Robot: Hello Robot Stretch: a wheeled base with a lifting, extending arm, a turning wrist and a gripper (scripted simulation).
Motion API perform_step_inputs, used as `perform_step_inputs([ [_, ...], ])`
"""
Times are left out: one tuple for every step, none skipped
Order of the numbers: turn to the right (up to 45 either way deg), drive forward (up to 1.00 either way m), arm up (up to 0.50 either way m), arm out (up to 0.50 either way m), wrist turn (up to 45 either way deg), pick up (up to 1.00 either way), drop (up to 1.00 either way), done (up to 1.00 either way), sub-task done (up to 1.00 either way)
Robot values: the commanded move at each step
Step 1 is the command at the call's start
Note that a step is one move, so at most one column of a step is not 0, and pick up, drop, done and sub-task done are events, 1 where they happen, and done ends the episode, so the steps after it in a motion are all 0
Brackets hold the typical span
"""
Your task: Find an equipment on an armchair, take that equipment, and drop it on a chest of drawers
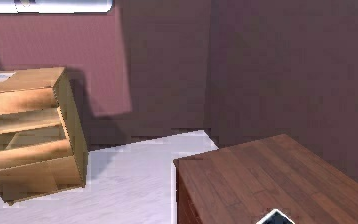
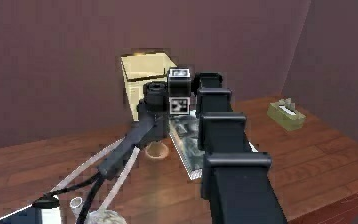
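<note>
Nearest to us, the dark square arm bar (image 2: 237, 175) rose from the arm side view's bottom edge and lay stretched out over a reddish-brown wooden top (image 2: 317, 165). We judged this to be the top of the chest of drawers, since an arm set over it that way suited a drop. At the bar's far end the gripper (image 2: 75, 192) angled down to the left, its thin fingers slanting toward the near left part of that top. Two small things lay on the wood just there: a flat dark thing with a white edge (image 2: 32, 210) and a speckled roundish lump (image 2: 102, 215). Because of them we could not tell whether the gripper held anything, nor what state its fingers were in. We could not say which of the two, if either, was the equipment; our guess was that it was at or near the fingers. Under the bar lay a flat pale-rimmed slab (image 2: 190, 152), with a small round brown thing (image 2: 157, 152) just left of it. Farther out stood a pale yellow box (image 2: 145, 72), and well to the right a small greenish box (image 2: 285, 113), both placed toward the far side, where they left the near wood free for the arm. At the forward view's left a light wooden unit with slatted fronts (image 1: 32, 130) stood on pale floor, well apart from the top.
</note>
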Motion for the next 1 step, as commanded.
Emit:
perform_step_inputs([
  [0.0,0.00,0.00,0.00,45.0,0.00,0.00,0.00,0.00],
])
